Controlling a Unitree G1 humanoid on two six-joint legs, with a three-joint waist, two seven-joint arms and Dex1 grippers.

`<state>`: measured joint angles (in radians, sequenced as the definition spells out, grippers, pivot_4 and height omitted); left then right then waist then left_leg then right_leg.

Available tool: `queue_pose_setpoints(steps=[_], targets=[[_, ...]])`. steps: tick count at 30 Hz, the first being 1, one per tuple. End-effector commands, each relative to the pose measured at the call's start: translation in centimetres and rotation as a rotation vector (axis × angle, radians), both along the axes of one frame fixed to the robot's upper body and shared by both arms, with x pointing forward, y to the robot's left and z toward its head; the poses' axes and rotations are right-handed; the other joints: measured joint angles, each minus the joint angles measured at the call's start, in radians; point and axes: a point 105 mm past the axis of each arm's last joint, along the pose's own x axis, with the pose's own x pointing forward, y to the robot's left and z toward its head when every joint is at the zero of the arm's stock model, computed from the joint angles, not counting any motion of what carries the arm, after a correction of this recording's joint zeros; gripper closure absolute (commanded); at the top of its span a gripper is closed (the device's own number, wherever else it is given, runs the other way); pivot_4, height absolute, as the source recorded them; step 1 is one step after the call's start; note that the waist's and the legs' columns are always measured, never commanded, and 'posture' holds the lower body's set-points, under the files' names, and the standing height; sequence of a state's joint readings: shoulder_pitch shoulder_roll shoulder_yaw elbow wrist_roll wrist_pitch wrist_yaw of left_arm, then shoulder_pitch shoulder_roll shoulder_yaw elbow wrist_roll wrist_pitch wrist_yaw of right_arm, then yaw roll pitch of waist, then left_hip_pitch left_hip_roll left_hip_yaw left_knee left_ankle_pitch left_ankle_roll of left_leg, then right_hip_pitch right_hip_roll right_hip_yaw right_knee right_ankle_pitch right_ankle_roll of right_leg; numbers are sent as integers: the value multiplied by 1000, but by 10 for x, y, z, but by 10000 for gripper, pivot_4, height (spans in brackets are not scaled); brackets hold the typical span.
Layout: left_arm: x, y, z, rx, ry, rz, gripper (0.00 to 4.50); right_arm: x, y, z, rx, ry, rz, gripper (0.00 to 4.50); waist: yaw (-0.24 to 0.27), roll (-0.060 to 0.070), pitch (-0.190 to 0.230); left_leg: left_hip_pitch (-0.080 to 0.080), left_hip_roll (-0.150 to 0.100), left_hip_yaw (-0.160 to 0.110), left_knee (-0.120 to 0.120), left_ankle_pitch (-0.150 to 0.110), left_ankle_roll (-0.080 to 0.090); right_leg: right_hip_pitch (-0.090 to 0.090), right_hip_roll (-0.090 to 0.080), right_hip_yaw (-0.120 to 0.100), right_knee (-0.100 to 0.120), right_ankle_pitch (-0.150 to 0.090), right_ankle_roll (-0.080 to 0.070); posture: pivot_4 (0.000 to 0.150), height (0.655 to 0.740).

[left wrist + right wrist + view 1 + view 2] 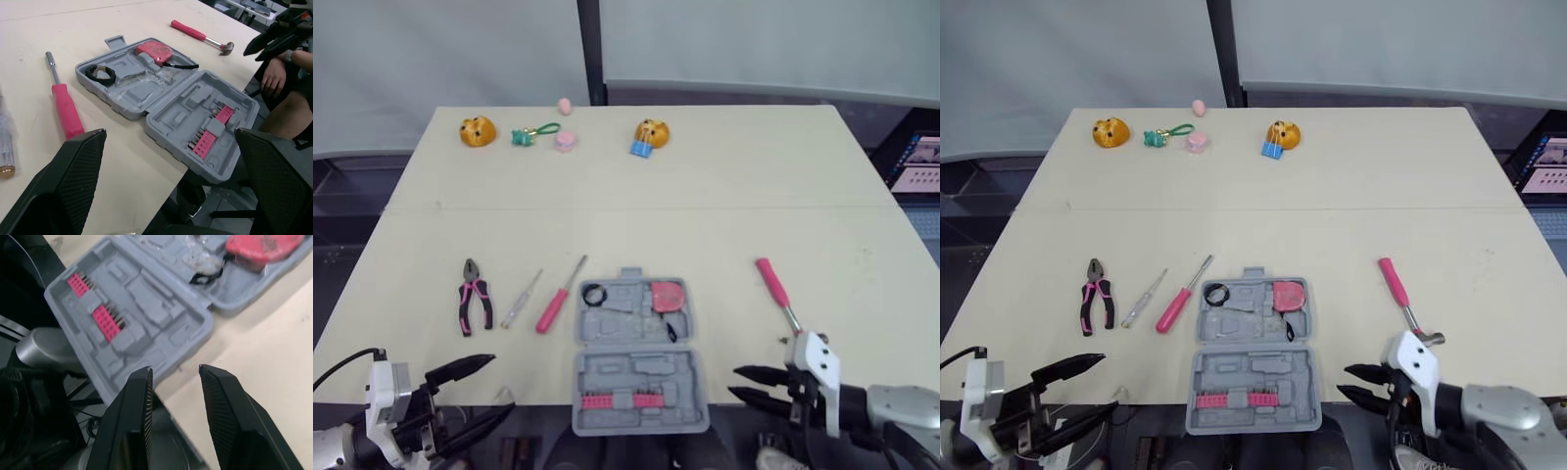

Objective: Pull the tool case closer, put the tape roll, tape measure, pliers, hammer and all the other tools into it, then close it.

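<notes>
**A:** While the left gripper [499, 384] and right gripper [735, 382] hover with jaws apart on either side of the open grey plastic tool case [641, 377], its near half overhangs the pale cream table's [705, 196] front edge.

**B:** A further pull or press there could tip it off, spilling the pink bit strips [617, 400]. The pink-handled steel hammer [773, 287] and pink-gripped pliers [473, 296] lie outside, on the table.
</notes>
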<state>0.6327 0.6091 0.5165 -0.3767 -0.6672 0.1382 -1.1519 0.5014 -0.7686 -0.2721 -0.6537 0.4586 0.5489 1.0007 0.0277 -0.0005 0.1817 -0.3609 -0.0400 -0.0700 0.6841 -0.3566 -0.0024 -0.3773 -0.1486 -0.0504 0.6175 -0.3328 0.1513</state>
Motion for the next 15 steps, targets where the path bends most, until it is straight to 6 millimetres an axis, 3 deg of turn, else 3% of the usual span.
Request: queue_pose_setpoints(steps=[1,15], targets=[[-3,5,0,13,-7,15,0,-5,-7,1,-9,-37,9,28841,-1,0,0,3,0,0,0,-1,0,3,0,0,-1,0,0,1500,7121],[3,2,-8,-24,-23,39,0,-4,-6,5,11,-88,42,28841,-1,0,0,5,1,1,-1,-3,0,5,0,1,-3,0,0,1500,7121]])
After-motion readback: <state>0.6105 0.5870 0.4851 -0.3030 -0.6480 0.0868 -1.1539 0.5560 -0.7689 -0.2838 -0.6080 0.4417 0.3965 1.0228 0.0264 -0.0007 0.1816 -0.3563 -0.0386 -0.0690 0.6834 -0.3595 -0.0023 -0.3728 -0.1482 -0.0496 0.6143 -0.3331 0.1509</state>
